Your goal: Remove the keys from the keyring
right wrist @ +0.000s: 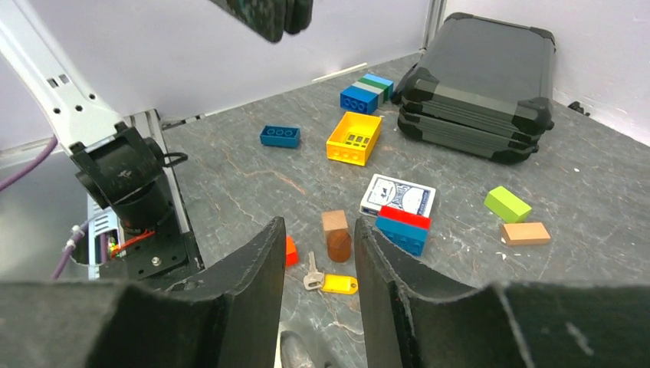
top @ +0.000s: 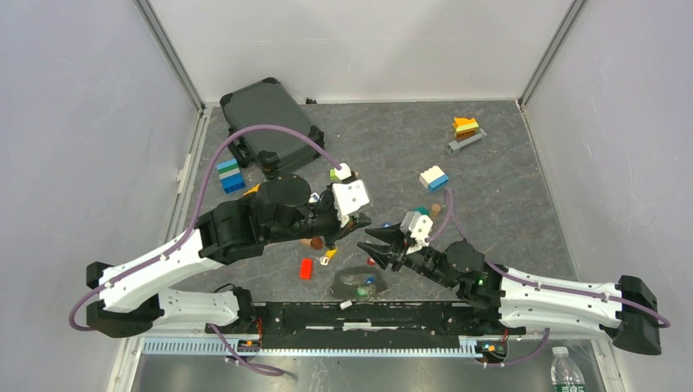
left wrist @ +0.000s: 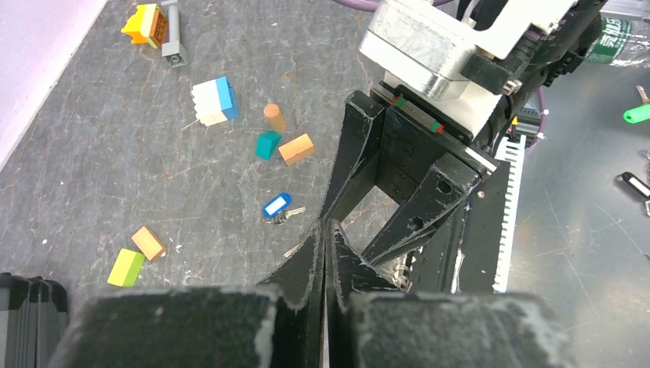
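Two robot arms meet over the middle of a grey table (top: 507,188) scattered with toy blocks. The left claw (left wrist: 325,230) is closed tight, its fingers pressed together with nothing clearly between them. A thin grey sliver (left wrist: 293,249) beside its tips may be the keyring, though it is too small to tell. The right claw (right wrist: 319,224) is open and empty, above a yellow key (right wrist: 331,283) lying flat. That key's long axis runs across the right wrist view, blade to the left, just in front of a brown block (right wrist: 336,234). A blue key (left wrist: 277,205) lies apart on the table, slanting up to the right in the left wrist view.
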### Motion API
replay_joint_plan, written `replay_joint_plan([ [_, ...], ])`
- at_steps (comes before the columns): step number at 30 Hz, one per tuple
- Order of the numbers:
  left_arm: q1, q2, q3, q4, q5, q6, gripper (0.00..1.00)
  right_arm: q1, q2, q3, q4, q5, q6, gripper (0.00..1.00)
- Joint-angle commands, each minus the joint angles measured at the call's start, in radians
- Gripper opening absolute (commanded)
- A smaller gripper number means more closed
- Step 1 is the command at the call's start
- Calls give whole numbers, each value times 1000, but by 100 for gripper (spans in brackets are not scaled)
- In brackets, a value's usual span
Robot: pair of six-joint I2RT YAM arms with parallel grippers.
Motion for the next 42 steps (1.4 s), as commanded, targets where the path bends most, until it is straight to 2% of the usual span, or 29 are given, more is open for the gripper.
replay_joint_plan([
  [1, -3, -19, -8, 40, -38, -32, 2, 6, -11, 19, -33, 35, -25, 43],
  [9, -1, -90, -117, 99, -215, -110, 5, 6, -65, -3, -150, 112, -24, 44],
  [15, 17, -170, -234, 153, -262, -199, 5, 6, -52, 26, -329, 206, 55, 46],
  [21, 80, -265, -378, 226, -182, -332, 2, 6, -9, 53, -454, 228, 108, 47],
  [25, 168, -358, -473, 324, -64, -420, 2, 6, -11, 36, -451, 236, 128, 47],
  [30, 304, -417, -521, 403, 46, -555, 2, 6, -3, 36, -457, 243, 148, 48],
  [38, 332, -383, -508, 363, 20, -639, 2, 6, 10, 44, -492, 235, 150, 49],
  [42, 332, -395, -529, 357, -14, -610, 2, 6, 14, 42, -493, 218, 142, 49],
])
